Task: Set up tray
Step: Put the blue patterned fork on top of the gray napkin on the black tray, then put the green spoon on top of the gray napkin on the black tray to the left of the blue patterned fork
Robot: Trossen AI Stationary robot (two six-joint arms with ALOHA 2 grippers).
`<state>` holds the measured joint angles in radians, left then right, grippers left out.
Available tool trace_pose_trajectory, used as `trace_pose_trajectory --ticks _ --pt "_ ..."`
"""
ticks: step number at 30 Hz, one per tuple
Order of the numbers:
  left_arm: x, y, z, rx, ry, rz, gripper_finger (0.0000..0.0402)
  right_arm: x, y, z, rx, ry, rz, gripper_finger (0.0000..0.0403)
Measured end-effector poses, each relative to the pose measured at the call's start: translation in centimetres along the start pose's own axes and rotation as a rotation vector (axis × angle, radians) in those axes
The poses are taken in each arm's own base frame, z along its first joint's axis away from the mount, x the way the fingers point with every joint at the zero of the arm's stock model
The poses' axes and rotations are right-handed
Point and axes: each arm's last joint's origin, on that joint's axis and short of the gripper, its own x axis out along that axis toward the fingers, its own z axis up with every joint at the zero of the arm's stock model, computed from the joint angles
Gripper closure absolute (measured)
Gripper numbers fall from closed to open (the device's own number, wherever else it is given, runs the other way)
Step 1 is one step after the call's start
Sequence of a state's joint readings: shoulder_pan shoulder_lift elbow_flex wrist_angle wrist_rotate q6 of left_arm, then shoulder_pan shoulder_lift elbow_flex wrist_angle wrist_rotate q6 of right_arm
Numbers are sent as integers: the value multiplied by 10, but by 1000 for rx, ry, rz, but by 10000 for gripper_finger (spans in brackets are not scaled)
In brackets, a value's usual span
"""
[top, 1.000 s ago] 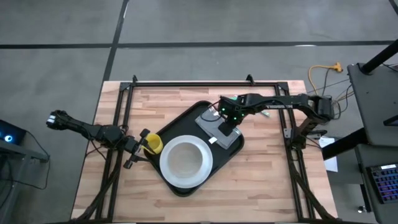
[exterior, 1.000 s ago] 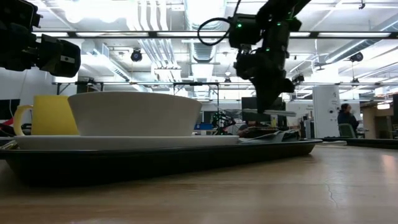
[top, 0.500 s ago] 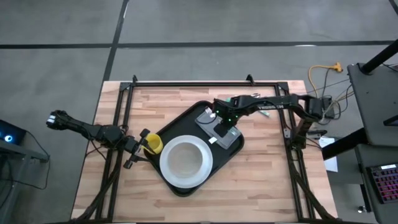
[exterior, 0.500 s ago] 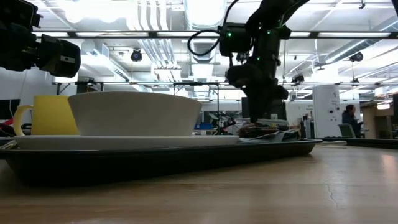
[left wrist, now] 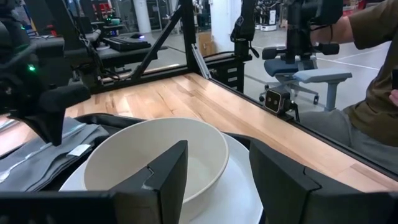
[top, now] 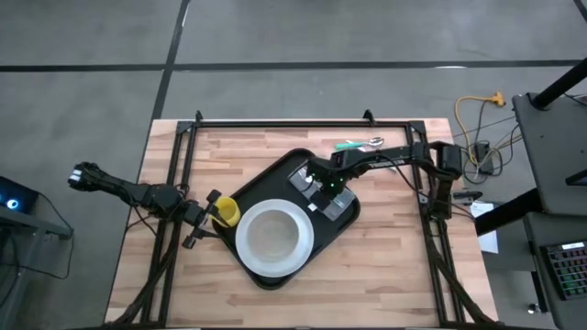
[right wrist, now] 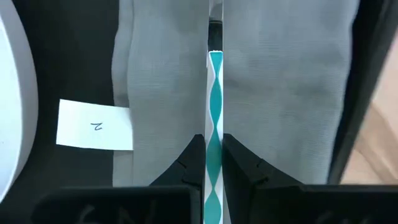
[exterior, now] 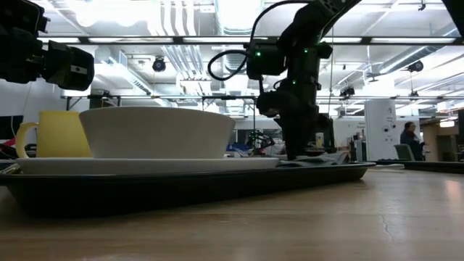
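Right gripper has come down and in over the last second: a second ago it hung above the folded grey napkin, now its tip sits low over the napkin's near-centre fold, almost at cloth level in the low view. The right wrist view shows the fingers pressed together on a thin teal-and-white patterned utensil handle, which runs straight out along the middle of the napkin; whether its far end already rests on the cloth I cannot tell. A small white paper tag lies beside the napkin on the tray floor. The tray sits in the middle of the table, turned at an angle, carrying the white plate with the white bowl on it and, at its right-hand end, the napkin. The yellow mug stands at the tray's left edge, with the left gripper just beside it; from the left wrist view its fingers are spread, holding nothing, and that arm looks idle. A second teal-handled utensil lies on the bare wood behind the tray. My reading: the descent means this utensil is about to be laid on the napkin; release not yet done, and the other utensil is yet to be fetched.
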<state>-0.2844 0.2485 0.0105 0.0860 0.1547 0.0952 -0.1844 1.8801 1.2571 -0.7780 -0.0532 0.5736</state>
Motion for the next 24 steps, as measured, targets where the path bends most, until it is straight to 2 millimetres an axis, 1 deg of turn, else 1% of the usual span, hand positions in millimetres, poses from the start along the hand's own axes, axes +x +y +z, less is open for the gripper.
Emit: trace_pose_trajectory --ticks 15,18,24 --pt "0 0 0 0 0 0 242 3 -1 -2 4 -2 -21 382" --pt "0 0 0 0 0 0 242 3 -1 -2 3 -2 -22 364" --pt "0 0 0 0 0 -1 242 0 1 0 2 -3 -6 304"
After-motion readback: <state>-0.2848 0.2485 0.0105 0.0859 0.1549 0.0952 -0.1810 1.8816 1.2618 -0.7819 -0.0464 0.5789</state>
